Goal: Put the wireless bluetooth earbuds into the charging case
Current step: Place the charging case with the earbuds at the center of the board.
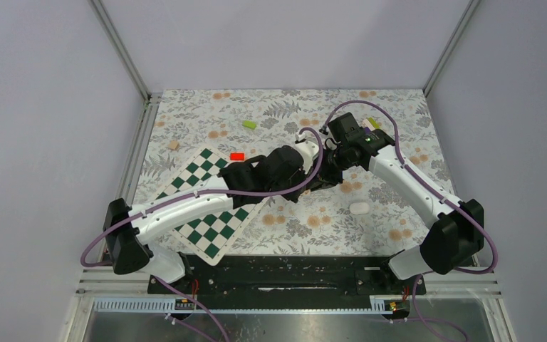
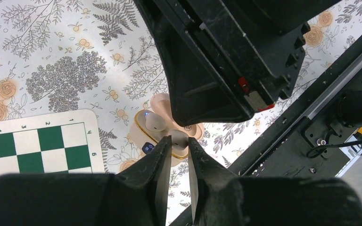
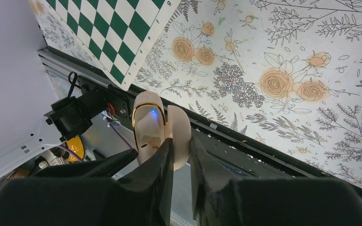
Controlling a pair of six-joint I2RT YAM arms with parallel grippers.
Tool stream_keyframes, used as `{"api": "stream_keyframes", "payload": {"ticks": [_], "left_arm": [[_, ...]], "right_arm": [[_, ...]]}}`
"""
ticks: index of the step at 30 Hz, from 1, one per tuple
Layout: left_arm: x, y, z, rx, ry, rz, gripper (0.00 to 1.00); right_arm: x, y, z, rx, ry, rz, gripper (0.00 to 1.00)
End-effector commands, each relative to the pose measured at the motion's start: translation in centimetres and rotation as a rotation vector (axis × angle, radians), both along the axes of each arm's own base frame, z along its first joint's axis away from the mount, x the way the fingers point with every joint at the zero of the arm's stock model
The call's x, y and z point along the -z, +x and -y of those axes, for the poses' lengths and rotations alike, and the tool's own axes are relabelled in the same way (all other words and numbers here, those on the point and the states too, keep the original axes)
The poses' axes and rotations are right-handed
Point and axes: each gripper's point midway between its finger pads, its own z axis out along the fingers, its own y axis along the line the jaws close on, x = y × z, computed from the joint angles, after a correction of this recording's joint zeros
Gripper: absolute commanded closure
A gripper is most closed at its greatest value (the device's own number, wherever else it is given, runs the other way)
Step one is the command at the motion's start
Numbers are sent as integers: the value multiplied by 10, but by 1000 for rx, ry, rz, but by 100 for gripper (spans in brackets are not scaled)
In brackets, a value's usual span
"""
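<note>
Clearly the right gripper (image 3: 181, 143) clamps one half of the open charging case (image 3: 147, 127), held above the floral table (image 3: 287, 56) at lower centre of its view. The left gripper (image 2: 180, 141) hovers at the case, jaws narrow, beside a seated earbud (image 2: 154, 122); whether it pinches anything, I cannot tell.

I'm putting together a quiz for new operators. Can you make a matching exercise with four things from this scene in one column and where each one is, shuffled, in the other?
Things
1. charging case
2. red block
3. green block
4. white oval piece

Places
A. alone on the floral cloth, toward the far edge
B. clamped in the right hand, open
C. on the cloth beside the right arm
D. at the chessboard's far edge

Pairs: 1-B, 2-D, 3-A, 4-C
</note>
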Motion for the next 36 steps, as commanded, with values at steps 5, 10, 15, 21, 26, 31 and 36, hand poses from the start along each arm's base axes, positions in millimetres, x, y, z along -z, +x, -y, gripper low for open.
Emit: {"api": "stream_keyframes", "payload": {"ticks": [5, 10, 15, 21, 26, 31, 36], "left_arm": [[-19, 3, 21, 28, -70, 14, 76], [-23, 4, 20, 25, -78, 21, 71], [-32, 3, 17, 21, -92, 34, 68], [-48, 2, 12, 12, -125, 51, 65], [-66, -1, 1, -11, -167, 75, 64], [-82, 4, -25, -87, -292, 71, 53], [-64, 31, -64, -185, -392, -24, 45]], "right_arm": [[-12, -7, 0, -11, 24, 26, 100], [-11, -7, 1, -8, 20, 24, 100], [-11, -7, 0, -6, 22, 23, 100], [-10, -6, 0, -3, 25, 21, 100], [-12, -6, 0, -8, 26, 28, 100], [-10, -7, 7, -30, 0, 76, 100], [25, 6, 32, 5, -181, 149, 100]]}}
